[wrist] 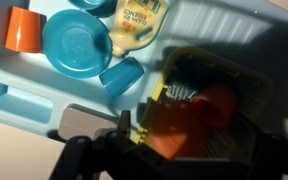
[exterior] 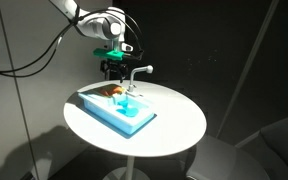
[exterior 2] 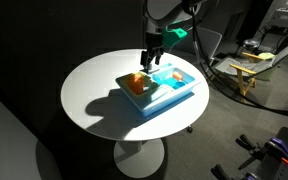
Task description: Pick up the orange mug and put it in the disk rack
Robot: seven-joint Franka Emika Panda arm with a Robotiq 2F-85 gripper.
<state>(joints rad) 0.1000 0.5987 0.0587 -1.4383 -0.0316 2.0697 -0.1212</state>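
I see the round white table [exterior 2: 89,105] with bare room all round the sink unit [exterior 2: 179,97], which lies near its middle, with one end close to the table edge. The arm [exterior 2: 169,12] comes down over the unit, and the gripper [exterior 2: 151,58] hangs just above the rack [exterior 2: 132,92] at one end. In the wrist view the rack shows a yellow rim and an orange mass inside it, right under the gripper. The jaws are dark and blurred at the bottom of that view, but they are wide open and grasp nothing. In the basin lie a blue plate [wrist: 74,45], a pale bottle [wrist: 134,18] and a small blue cup [wrist: 121,75]. What I take for the mug [wrist: 24,30] is the orange piece in the corner beside the plate, apart from the rack, though the orange inside the rack could be it instead. If the mug is the corner piece, I judge the pick is not yet made. I would lift straight up and cross over the plate. I would then come down vertically with the jaws wide, keeping off the basin wall and the faucet [exterior: 136,72]. The corner leaves little side room, so the approach should be from above only.
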